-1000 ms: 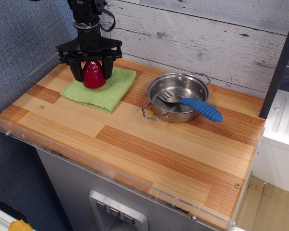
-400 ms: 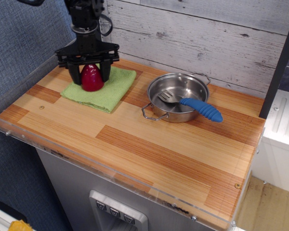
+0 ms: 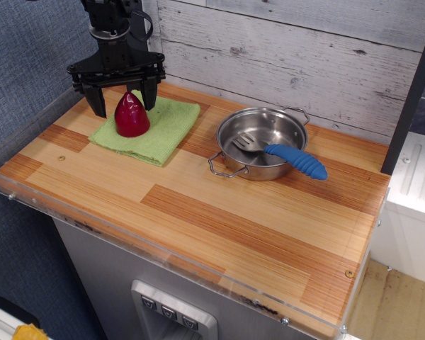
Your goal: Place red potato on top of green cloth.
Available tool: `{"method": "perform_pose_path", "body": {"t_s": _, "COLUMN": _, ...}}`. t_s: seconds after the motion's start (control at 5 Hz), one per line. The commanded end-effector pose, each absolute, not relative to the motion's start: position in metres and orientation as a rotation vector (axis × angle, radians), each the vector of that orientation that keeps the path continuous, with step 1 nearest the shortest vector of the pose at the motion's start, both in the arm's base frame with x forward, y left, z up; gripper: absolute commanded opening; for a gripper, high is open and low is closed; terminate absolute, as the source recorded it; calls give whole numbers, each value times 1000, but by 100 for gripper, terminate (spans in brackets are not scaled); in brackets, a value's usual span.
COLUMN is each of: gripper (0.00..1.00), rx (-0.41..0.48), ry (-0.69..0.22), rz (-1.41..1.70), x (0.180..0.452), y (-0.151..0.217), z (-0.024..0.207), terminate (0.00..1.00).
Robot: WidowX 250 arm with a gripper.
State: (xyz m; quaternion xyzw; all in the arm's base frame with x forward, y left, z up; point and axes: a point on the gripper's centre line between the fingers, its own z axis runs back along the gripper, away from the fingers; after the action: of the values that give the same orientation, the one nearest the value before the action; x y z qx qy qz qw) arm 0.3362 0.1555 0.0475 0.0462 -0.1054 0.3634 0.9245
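Observation:
The red potato stands upright, point up, on the left half of the green cloth, which lies flat at the back left of the wooden counter. My gripper is open above and just behind the potato. Its two black fingers hang on either side of the potato's tip and do not touch it.
A steel pan sits to the right of the cloth with a blue-handled spatula lying in it. A clear plastic rim runs along the counter's left and front edges. A plank wall stands behind.
The gripper has let go of the potato, opened wider, and moved slightly to the left. The potato stays on the cloth.

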Motion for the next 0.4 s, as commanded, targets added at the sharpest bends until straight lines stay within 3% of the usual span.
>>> {"method": "perform_pose_path", "body": {"t_s": 0.0, "gripper": 100, "rx": 114, "ry": -307, "rz": 770, "x": 325, "y": 151, "z": 97, "terminate": 0}}
{"method": "perform_pose_path", "body": {"t_s": 0.2, "gripper": 100, "rx": 116, "ry": -299, "rz": 749, "x": 322, "y": 134, "z": 105, "terminate": 0}}
